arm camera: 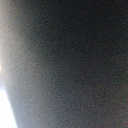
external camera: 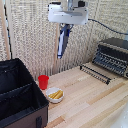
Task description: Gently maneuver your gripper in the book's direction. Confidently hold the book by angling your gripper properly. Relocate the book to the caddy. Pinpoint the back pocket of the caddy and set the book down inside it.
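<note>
Exterior view: pincer point(external camera: 64, 26) at twelve o'clock pinches the book point(external camera: 62, 42) by its top edge; thin, stiff, likely light, swing-prone.

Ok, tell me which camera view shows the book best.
The exterior view. There the book hangs upright from the gripper, high above the wooden table, its dark cover and paler edge visible. The wrist view gives only a blurred dark surface filling the frame, probably the book pressed close, with no outline to read.

wrist view blurred dark, caddy point(external camera: 20, 100) cropped
</note>
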You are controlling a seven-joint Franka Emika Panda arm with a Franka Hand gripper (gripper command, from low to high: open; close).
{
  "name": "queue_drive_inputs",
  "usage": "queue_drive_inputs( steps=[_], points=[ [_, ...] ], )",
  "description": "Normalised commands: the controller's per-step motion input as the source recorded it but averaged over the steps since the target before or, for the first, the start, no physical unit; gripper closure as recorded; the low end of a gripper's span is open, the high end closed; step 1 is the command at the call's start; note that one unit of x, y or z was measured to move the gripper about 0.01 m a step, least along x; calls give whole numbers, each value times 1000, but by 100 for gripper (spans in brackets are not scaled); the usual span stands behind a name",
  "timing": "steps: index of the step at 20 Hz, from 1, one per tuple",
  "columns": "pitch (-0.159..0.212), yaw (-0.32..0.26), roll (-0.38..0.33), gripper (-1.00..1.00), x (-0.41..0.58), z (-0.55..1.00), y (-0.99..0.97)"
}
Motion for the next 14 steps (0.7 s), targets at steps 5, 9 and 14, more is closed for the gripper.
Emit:
queue_drive_inputs(
  steps=[5, 9, 14],
  points=[
    [43, -74, 80, 100, 126, 483, 701],
    [64, -50, 68, 100, 181, 475, 759],
    [64, -36, 42, 100, 278, 519, 815]
  ],
)
